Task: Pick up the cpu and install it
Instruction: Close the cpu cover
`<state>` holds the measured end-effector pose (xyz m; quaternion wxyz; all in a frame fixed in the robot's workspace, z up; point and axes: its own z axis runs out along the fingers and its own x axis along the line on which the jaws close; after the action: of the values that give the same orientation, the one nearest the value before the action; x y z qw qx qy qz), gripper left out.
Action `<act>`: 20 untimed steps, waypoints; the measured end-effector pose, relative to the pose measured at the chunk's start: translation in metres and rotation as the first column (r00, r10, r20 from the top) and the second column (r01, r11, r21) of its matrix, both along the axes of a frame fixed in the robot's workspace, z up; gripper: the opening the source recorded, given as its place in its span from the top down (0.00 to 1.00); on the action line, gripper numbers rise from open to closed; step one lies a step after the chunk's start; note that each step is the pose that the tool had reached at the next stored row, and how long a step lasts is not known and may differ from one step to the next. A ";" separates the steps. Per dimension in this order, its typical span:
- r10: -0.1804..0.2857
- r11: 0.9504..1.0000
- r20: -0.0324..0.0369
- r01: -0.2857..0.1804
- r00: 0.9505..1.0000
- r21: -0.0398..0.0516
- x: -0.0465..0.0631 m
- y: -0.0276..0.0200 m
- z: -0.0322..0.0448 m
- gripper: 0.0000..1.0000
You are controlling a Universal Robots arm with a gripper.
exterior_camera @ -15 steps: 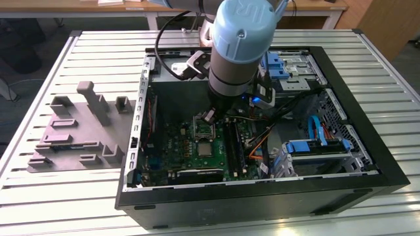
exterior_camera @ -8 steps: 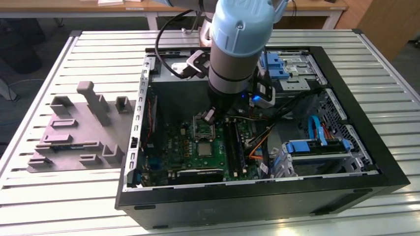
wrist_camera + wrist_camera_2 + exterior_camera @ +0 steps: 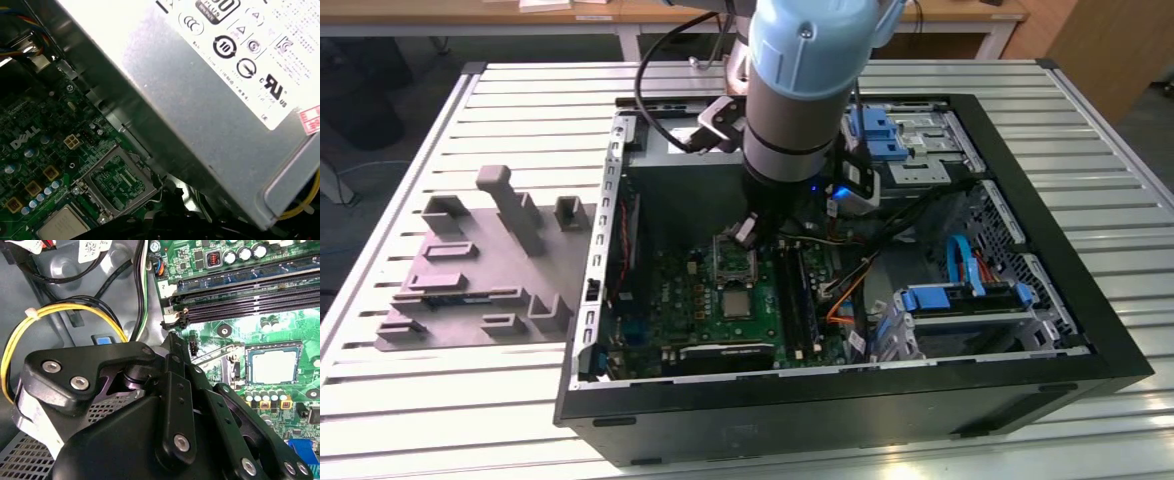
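Note:
The cpu [image 3: 272, 365] is a small square chip with a pale silvery top. It lies flat in the socket on the green motherboard [image 3: 707, 310] inside the open computer case. It also appears in the first wrist view as the cpu [image 3: 62, 226] and in the exterior view as the cpu [image 3: 738, 301]. The socket's metal hold-down frame [image 3: 117, 182] stands swung open beside the chip. My gripper [image 3: 750, 233] hangs inside the case just above that open frame, a short way from the chip. Its black linkage [image 3: 175, 440] fills the near part of the second wrist view.
A big grey metal box with a white label [image 3: 225, 85] sits close beside the socket. Memory slots [image 3: 250, 295], yellow cables [image 3: 65, 312] and blue drive brackets [image 3: 958, 297] crowd the case [image 3: 854, 400]. A grey moulded tray [image 3: 480, 270] lies on the slatted table at the exterior view's left.

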<state>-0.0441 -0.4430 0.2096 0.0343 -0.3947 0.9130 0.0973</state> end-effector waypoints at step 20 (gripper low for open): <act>0.019 0.996 0.000 -0.019 1.000 -0.083 -0.002 0.0050 0.0197 0.89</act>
<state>-0.0462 -0.4381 0.2293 0.0172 -0.4044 0.9125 0.0596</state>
